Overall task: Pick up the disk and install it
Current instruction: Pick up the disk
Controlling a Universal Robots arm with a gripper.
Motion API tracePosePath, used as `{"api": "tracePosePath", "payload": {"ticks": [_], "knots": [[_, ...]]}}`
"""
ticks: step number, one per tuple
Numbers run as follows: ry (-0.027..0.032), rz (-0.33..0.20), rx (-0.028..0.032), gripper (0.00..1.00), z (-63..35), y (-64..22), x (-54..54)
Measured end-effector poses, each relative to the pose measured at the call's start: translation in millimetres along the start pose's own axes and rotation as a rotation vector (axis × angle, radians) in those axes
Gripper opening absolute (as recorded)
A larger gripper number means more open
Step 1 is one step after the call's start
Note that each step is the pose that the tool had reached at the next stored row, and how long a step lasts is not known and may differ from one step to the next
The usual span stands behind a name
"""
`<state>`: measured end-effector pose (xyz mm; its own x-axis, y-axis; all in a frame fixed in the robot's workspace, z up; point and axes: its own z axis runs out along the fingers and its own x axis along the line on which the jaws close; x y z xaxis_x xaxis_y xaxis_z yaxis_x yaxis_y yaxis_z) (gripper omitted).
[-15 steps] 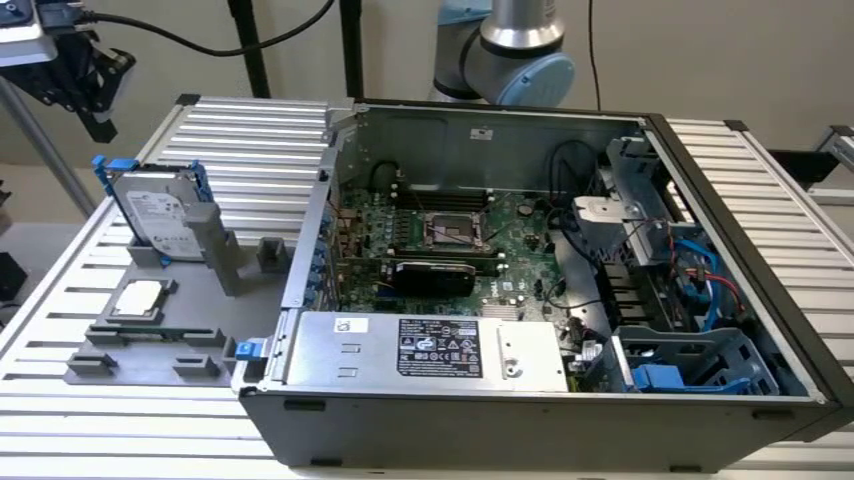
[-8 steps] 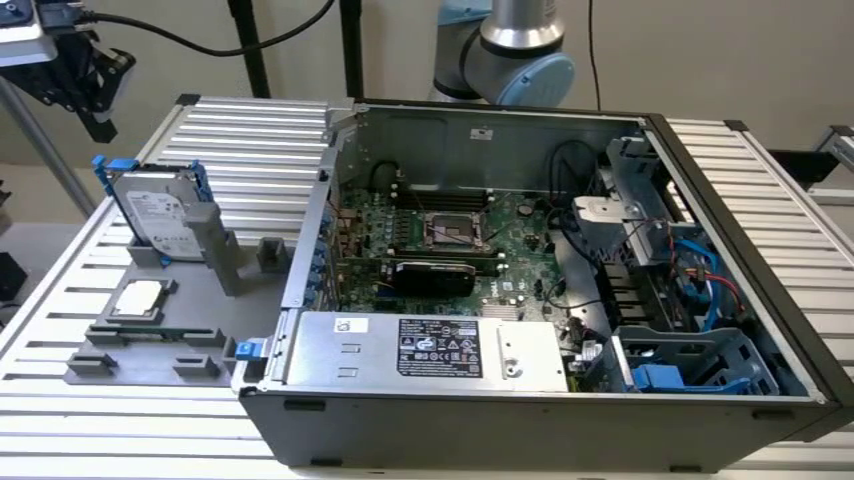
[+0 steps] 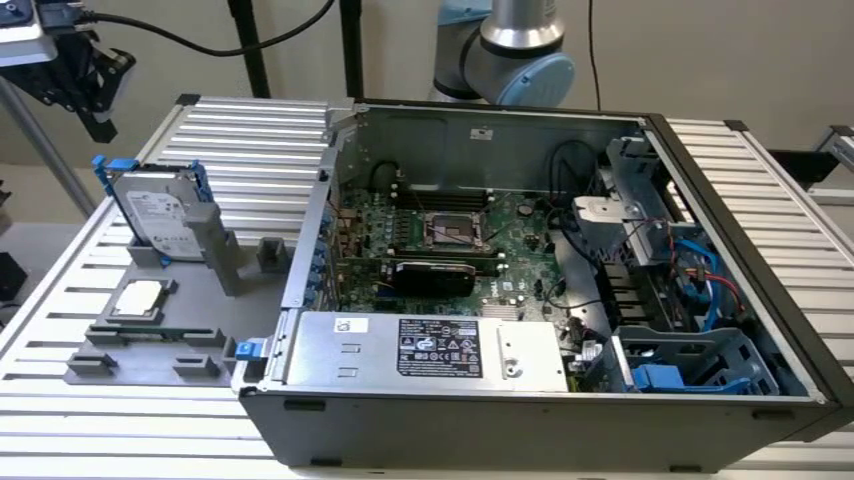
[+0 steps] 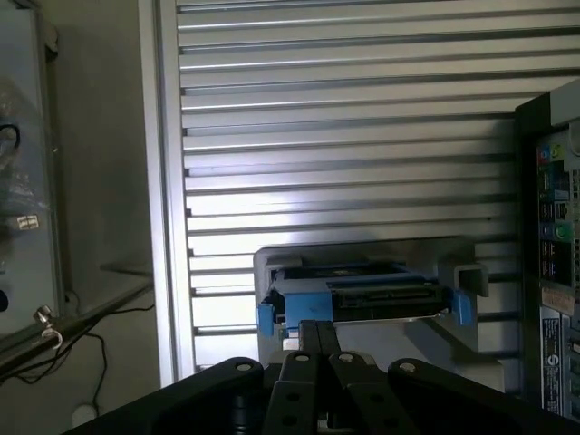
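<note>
Slatted aluminium table carries two holders: a grey fixture on the exterior view's left and an open computer case on its right.

Grey fixture: the disk stands on edge in an upright slot at the far end, label facing out, blue rails along its sides. A small square CPU chip lies flat in a shallow recess nearer the camera, well apart from the disk.

Case, lid off: a green motherboard on the floor of the box. A silver box with black label sits along the near wall. A blue drive cage is in the near corner at the exterior view's right, with cables behind it.

Gripper: in the wrist view it hangs over the disk's top edge, clear of it. The two fingers are pressed together with nothing between them.
</note>
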<state>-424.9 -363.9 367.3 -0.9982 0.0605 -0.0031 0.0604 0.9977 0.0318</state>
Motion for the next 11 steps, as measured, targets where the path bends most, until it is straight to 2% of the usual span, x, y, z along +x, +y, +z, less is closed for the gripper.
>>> {"api": "tracePosePath", "payload": {"ticks": [3, 7, 11], "knots": [[0.0001, -0.001, 0.0000, 0.00, 0.0, 0.0, -1.3], [0.0006, -0.018, -0.0003, 0.00, 0.2, 0.5, -8.6], [0.0028, -0.085, -0.0005, 0.00, 0.9, 0.6, -8.8]]}}
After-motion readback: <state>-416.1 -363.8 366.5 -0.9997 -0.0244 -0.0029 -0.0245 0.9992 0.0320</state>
